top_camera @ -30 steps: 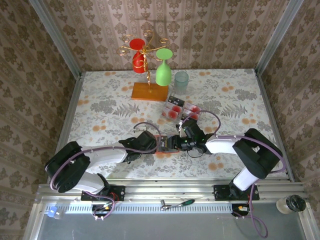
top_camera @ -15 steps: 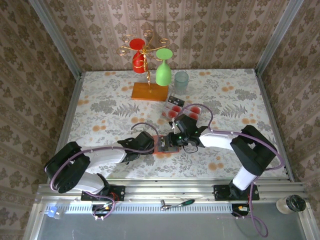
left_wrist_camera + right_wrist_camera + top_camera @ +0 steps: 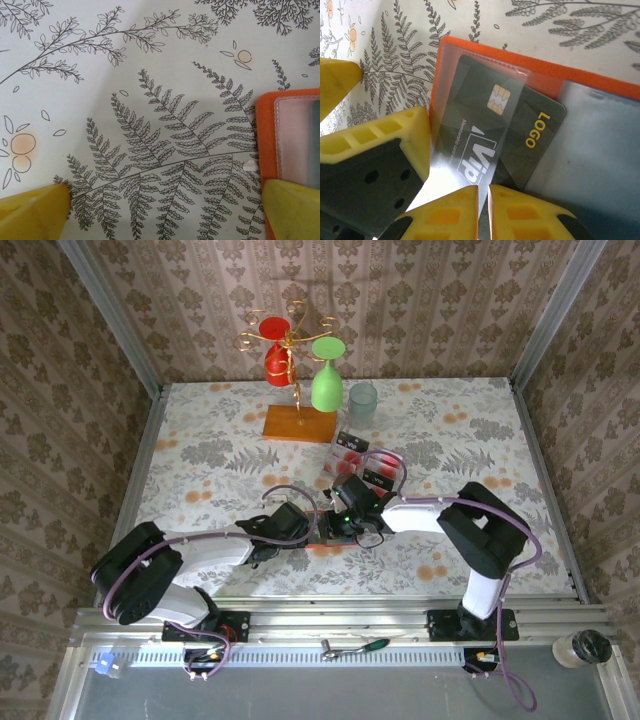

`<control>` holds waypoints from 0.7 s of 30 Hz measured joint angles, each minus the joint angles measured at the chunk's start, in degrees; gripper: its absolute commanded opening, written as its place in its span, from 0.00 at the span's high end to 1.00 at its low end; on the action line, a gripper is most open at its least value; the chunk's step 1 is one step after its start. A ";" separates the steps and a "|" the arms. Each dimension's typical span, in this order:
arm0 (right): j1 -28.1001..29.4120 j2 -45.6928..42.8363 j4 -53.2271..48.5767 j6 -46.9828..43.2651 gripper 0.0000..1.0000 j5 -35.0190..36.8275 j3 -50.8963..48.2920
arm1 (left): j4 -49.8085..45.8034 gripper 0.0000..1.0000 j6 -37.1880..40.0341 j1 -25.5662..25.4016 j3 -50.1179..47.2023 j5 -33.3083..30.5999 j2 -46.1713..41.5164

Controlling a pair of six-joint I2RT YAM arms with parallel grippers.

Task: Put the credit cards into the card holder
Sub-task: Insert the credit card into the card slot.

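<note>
**Your right gripper (image 3: 483, 210) is nearly closed over the near edge of a dark credit card (image 3: 520, 120), which lies partly inside the open orange card holder (image 3: 545, 69).**

On the card you can read "Vip" in white and "LOGO" in yellow, beside a gold chip. The fine print running alongside "Vip" is too small to make out. The card's left part sits under a frosted clear pocket, which dulls it. The pocket to the right is a grey blur, cut off by the frame.

Your left gripper (image 3: 163, 207) is released, fingers wide apart, with one yellow fingertip (image 3: 292, 210) over the holder's orange edge on the fern-print table (image 3: 150, 75).

From above, both grippers cover most of the holder near the table's front middle. More credit cards (image 3: 350, 453) lie farther back, partly hidden by a cable (image 3: 385, 452).
</note>
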 measured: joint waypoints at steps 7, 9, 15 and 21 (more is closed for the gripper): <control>0.04 0.33 -1.07 -0.02 0.84 -0.20 1.62 | -1.22 0.00 0.24 1.05 0.11 0.07 -1.05; 0.02 -0.28 -1.95 -0.07 0.84 -0.13 1.66 | -1.68 0.00 0.24 1.31 0.11 0.13 -1.60; -0.68 -3.28 -4.68 -1.09 0.84 0.50 1.97 | -1.88 0.00 0.24 1.49 0.04 0.57 -1.60; -2.05 -3.19 -5.60 -2.25 0.85 0.87 2.47 | -1.68 0.00 0.26 1.49 0.02 0.57 -0.52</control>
